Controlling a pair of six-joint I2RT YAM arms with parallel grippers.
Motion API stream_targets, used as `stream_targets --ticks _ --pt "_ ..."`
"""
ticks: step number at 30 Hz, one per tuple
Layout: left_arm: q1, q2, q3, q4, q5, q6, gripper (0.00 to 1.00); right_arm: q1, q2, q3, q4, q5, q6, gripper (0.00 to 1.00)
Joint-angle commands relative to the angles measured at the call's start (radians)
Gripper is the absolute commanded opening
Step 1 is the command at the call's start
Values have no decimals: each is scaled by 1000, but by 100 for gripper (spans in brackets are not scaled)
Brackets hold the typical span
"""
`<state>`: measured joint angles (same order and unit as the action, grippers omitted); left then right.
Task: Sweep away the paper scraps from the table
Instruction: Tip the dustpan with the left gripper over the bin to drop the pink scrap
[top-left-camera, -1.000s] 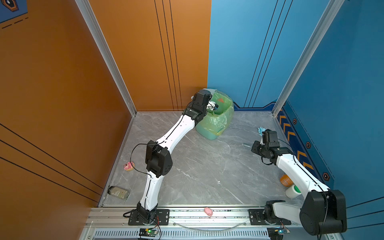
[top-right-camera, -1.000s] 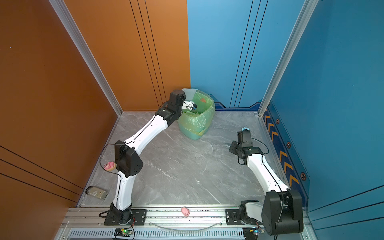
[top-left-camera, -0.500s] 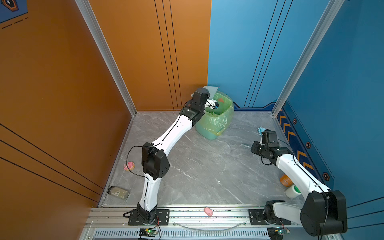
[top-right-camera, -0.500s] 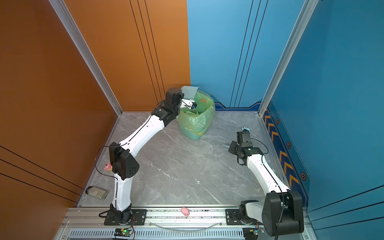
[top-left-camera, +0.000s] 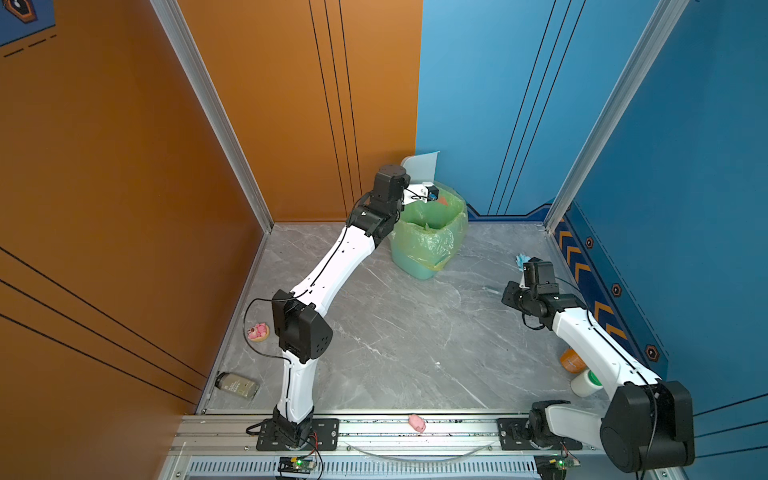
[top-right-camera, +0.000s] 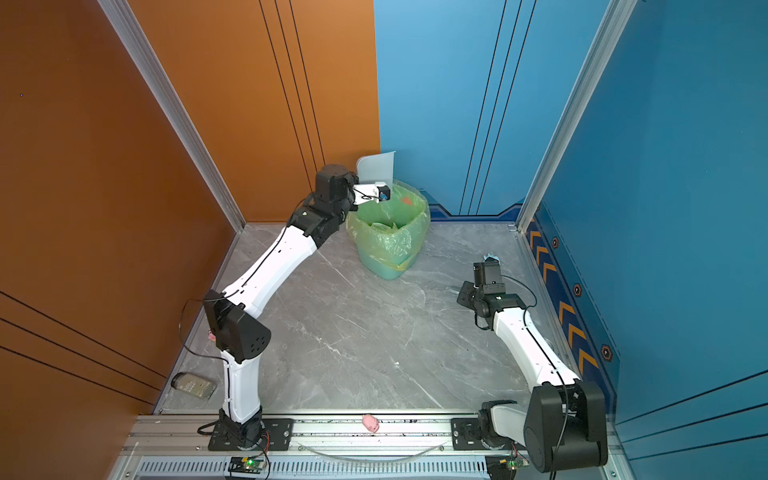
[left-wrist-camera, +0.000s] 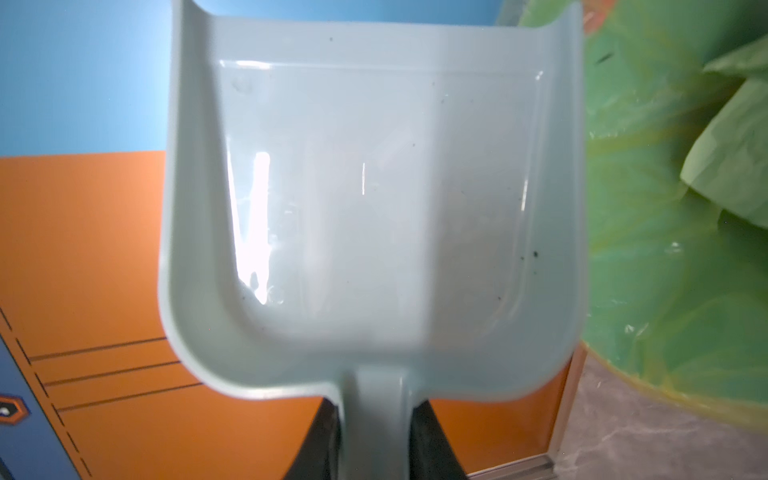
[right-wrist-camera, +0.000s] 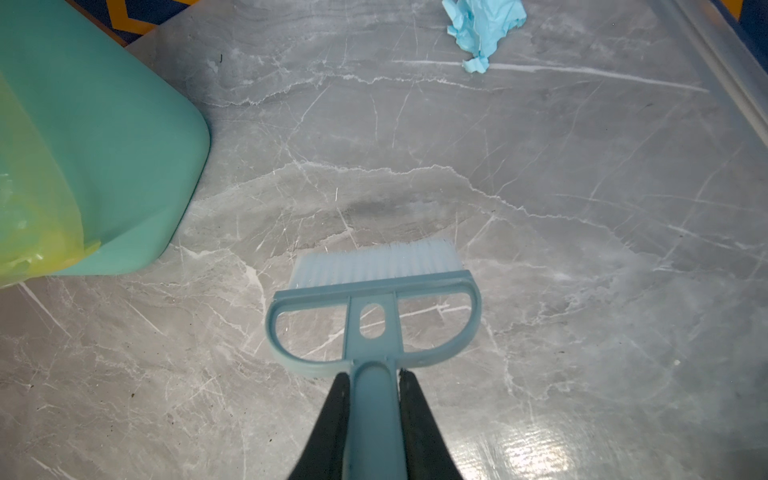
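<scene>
In both top views an orange wall panel (top-left-camera: 104, 187) fills the left of the frame. A second orange panel (top-left-camera: 332, 104) stands at upper centre, meeting a light blue panel (top-left-camera: 498, 104) along a vertical seam. A darker blue panel (top-left-camera: 706, 166) fills the right. Slanting aluminium posts (top-left-camera: 208, 112) mark the two back corners. Thin black lines run down the panels. At the right panel's foot runs a dark strip of orange chevrons (top-left-camera: 602, 309) with small hexagon badges (top-left-camera: 616, 289). The light is even and soft.
</scene>
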<state>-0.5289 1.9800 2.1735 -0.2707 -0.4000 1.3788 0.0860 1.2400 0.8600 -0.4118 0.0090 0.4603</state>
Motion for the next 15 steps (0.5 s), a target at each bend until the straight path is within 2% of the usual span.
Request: stream_targets --ticks 1,11,15 --pt "16 -106 -52 -11 135 -204 0 -3 8 51 -5 43 -24 0" --pt "16 -349 -326 8 258 -582 0 -77 68 151 52 26 -11 0" --pt "20 -470 -455 18 321 -680 0 -113 84 187 89 36 -4 0"
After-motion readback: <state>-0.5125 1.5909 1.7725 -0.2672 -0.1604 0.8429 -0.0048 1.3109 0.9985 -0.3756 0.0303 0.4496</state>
